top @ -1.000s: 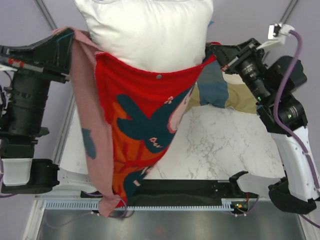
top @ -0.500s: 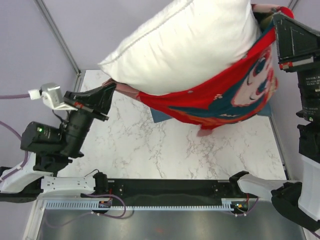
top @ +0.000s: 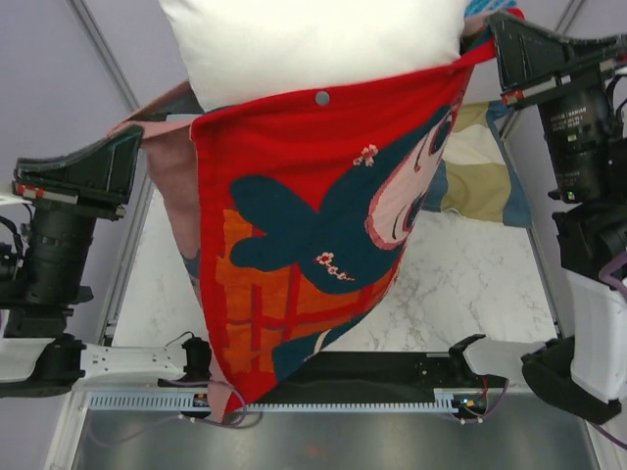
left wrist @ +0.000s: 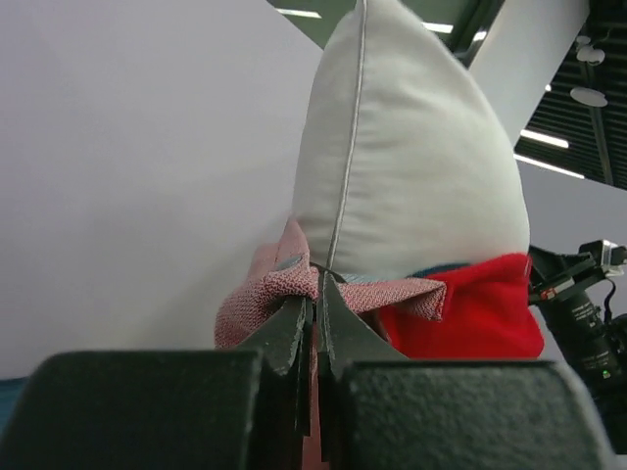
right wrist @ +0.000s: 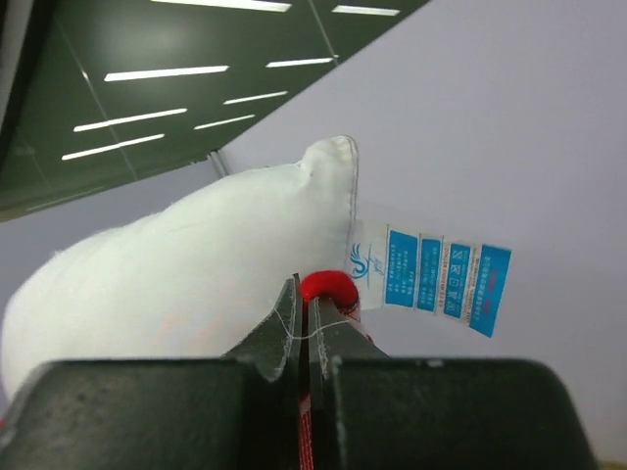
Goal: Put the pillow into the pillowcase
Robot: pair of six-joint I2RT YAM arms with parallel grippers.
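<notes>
The red printed pillowcase [top: 313, 235] hangs in the air between both arms, its mouth at the top and its lower tip down by the arm bases. The plump white pillow [top: 313, 44] stands out of that mouth, its lower part hidden inside. My left gripper [top: 137, 137] is shut on the dull pink edge of the pillowcase [left wrist: 284, 284] at the left. At the upper right my right gripper [top: 490, 44] is shut on the red edge [right wrist: 328, 289]. The pillow [right wrist: 196, 284] takes up the left and middle of the right wrist view, its blue care label beside the jaws.
A blue, tan and cream checked pillow [top: 480, 176] lies at the back right of the marble table [top: 460, 284], partly behind the hanging case. The arms' black base rail [top: 392, 377] runs along the near edge.
Half a second ago the load was swung up to the right with the left arm low. Now both arms hold it high but tilted, the right gripper above the left, the pillowcase hanging straight down, the pillow sunk deeper.
</notes>
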